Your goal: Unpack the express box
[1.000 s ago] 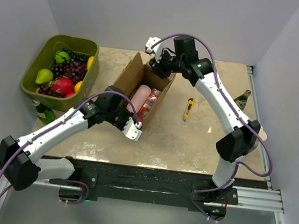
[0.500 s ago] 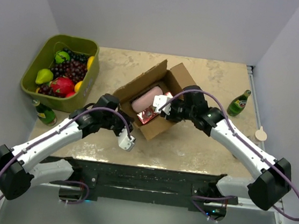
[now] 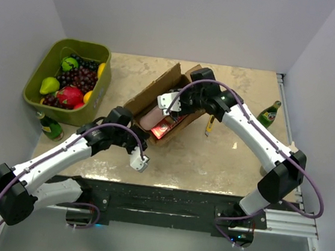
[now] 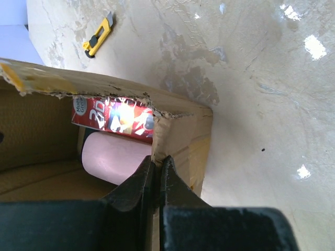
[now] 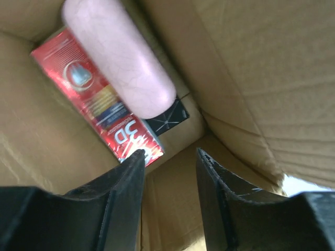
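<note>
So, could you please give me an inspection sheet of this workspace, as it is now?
Surface: beige table, worn and stained.
Job's things: express box open; pink roll and red pack inside.
Clutter: green bin of fruit; green bottle at the right edge; another bottle beside the bin; yellow knife on the table.
Tools: left tool shut on the box's wall edge; right tool open inside the box, holding nothing.
Cables: purple cable along each arm; no snag seen.
Surroundings: plain grey walls.
</note>
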Motion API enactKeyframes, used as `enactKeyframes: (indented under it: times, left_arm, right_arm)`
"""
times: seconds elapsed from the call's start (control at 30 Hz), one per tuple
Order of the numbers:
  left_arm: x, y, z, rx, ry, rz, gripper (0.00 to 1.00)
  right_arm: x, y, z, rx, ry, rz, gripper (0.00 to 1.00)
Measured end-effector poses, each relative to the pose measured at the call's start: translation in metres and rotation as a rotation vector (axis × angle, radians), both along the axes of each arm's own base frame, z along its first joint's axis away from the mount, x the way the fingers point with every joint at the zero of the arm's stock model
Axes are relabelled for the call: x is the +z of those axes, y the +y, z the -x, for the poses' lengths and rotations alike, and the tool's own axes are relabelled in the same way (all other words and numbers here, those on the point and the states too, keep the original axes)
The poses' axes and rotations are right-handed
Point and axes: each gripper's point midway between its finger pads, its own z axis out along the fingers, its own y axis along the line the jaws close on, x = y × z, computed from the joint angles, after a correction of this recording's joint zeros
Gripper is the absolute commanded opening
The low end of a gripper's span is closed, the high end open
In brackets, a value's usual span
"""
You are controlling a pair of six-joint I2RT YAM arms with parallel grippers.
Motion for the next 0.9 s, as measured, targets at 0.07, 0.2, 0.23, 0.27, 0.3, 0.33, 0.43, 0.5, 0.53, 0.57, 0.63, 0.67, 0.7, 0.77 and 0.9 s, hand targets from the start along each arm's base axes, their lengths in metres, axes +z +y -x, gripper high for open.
enactKeyframes:
  times: [0.07,0.2,0.23,0.27,0.3,0.33,0.43,0.5,0.53,0.57,0.63,0.67,0.7,0.77,0.9]
  left_arm:
    - [0.001,-0.001,-0.001,0.007,0.01,0.005,0.0]
    - [0.013,-0.01,-0.002,0.02,0.07,0.054,0.0]
    - [0.017,-0.012,-0.002,0.02,0.078,0.069,0.0]
    - [0.022,-0.015,-0.002,0.019,0.084,0.087,0.0]
    - [0.026,-0.018,-0.002,0.013,0.086,0.106,0.0]
    - [0.03,-0.021,-0.001,0.007,0.084,0.125,0.0]
    - [0.041,-0.028,-0.007,0.004,0.042,0.185,0.34]
    - [0.05,-0.033,-0.012,-0.003,-0.005,0.234,0.42]
    - [0.062,-0.035,-0.018,0.004,-0.041,0.272,0.49]
    - [0.077,-0.035,-0.025,0.013,-0.089,0.315,0.54]
    - [0.106,-0.033,-0.035,0.042,-0.151,0.394,0.59]
    - [0.12,-0.031,-0.038,0.064,-0.161,0.437,0.6]
    - [0.132,-0.031,-0.04,0.09,-0.151,0.482,0.6]
    - [0.154,-0.031,-0.041,0.139,-0.104,0.568,0.6]
    - [0.194,-0.024,-0.049,0.298,0.022,0.735,0.71]
  right_arm:
    - [-0.002,-0.002,0.001,0.018,0.025,0.046,0.47]
    - [-0.002,-0.004,0.004,0.02,0.087,0.092,0.47]
    - [-0.003,-0.005,0.006,0.019,0.096,0.099,0.47]
    - [-0.008,-0.008,0.01,0.016,0.108,0.101,0.46]
    - [-0.014,-0.011,0.015,0.01,0.123,0.107,0.45]
    - [-0.021,-0.016,0.021,0.007,0.143,0.119,0.44]
    - [-0.031,-0.022,0.033,0.004,0.177,0.143,0.43]
    - [-0.036,-0.025,0.04,-0.003,0.208,0.155,0.43]
    - [-0.04,-0.027,0.043,-0.01,0.228,0.16,0.43]
    - [-0.046,-0.029,0.048,-0.016,0.25,0.164,0.44]
    - [-0.059,-0.036,0.061,-0.028,0.292,0.178,0.45]
    - [-0.061,-0.037,0.062,-0.036,0.295,0.175,0.44]
    - [-0.063,-0.037,0.066,-0.046,0.315,0.171,0.44]
    - [-0.067,-0.037,0.071,-0.065,0.349,0.172,0.44]
    - [-0.072,-0.033,0.07,-0.113,0.389,0.153,0.45]
